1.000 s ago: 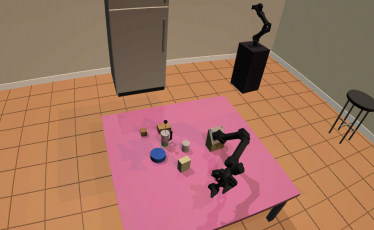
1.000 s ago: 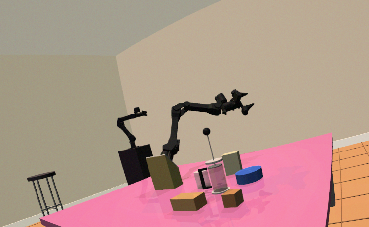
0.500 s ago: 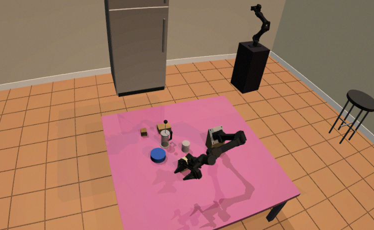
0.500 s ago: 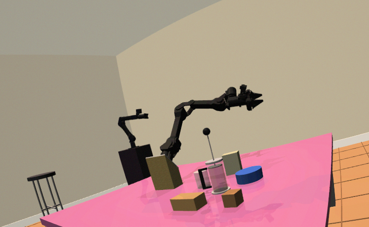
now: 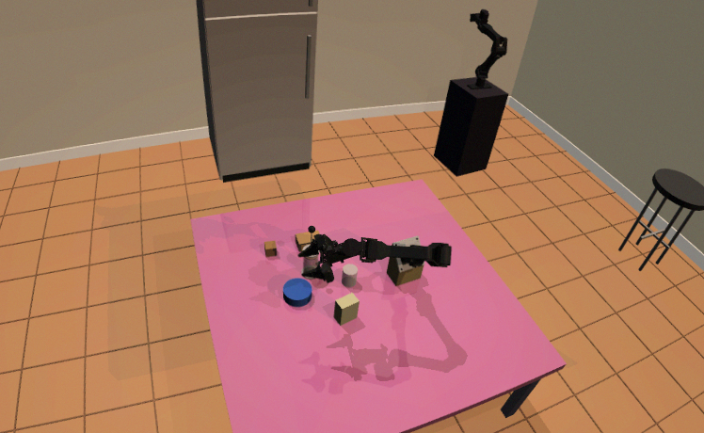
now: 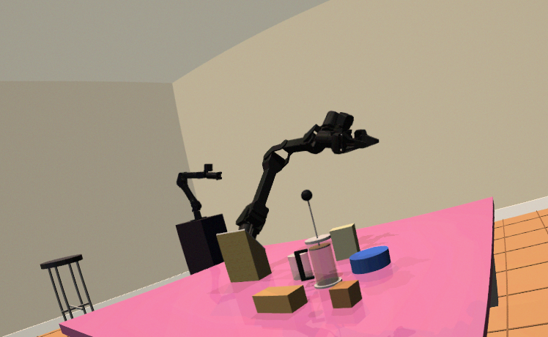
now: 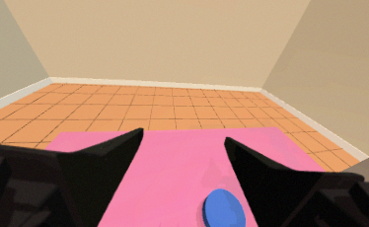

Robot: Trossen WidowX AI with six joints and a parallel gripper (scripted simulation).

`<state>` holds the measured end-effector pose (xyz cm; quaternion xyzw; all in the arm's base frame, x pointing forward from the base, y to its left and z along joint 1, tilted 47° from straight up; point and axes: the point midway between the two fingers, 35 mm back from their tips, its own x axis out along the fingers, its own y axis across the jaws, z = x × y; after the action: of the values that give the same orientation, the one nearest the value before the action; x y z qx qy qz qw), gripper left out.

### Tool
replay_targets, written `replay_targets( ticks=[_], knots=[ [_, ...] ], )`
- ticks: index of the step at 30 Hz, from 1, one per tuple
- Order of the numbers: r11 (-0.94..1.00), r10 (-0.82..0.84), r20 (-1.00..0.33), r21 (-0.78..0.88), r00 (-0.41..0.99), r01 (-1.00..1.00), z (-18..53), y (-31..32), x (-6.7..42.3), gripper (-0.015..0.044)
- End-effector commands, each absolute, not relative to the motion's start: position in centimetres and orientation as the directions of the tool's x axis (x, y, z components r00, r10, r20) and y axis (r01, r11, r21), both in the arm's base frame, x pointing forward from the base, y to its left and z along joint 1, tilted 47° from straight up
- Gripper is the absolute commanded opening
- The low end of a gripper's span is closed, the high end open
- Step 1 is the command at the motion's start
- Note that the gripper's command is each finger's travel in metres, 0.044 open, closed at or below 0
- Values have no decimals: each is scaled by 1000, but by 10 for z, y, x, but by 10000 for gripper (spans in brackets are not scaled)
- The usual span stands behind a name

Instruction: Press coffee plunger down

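Observation:
The glass coffee press (image 5: 310, 264) (image 6: 323, 264) stands upright on the pink table (image 5: 398, 349) (image 6: 435, 250) (image 7: 171, 188). Its plunger is raised, with the black knob (image 5: 311, 228) (image 6: 306, 194) high on a thin rod. My gripper (image 5: 309, 262) (image 6: 372, 141) (image 7: 185, 136) is open and empty. It hangs high above the table, well above the knob and off to its right in the exterior view. The wrist view looks over the table's far edge; the press does not show there.
Around the press are a blue disc (image 5: 296, 291) (image 6: 369, 259) (image 7: 222, 207), a white cylinder (image 5: 349, 274) (image 6: 293, 265), a cream box (image 5: 346, 307) (image 6: 344, 241), a flat orange box (image 5: 304, 238) (image 6: 279, 298) and a small brown cube (image 5: 270, 248) (image 6: 345, 294). The arm's olive base block (image 5: 405, 268) (image 6: 242, 256) stands to the left of the press in the exterior view.

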<state>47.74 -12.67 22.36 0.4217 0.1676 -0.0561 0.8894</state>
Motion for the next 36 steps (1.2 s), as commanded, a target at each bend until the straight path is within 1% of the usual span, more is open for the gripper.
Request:
replay_targets(
  ticks=[1,8,13,15,19,25,36],
  knots=[
    [653,31,-431,691,902,308,181,-166,456,440],
    [649,24,-559,639,829,412,103,-240,387,440],
    [620,61,-602,648,796,442,55,-271,327,440],
    [609,71,-605,656,793,446,44,-276,310,440],
    [607,72,-605,657,793,446,35,-269,310,440],
    [607,73,-604,658,794,445,2,-233,310,440],
    [607,72,-605,658,793,447,-2,-233,316,440]
  ],
)
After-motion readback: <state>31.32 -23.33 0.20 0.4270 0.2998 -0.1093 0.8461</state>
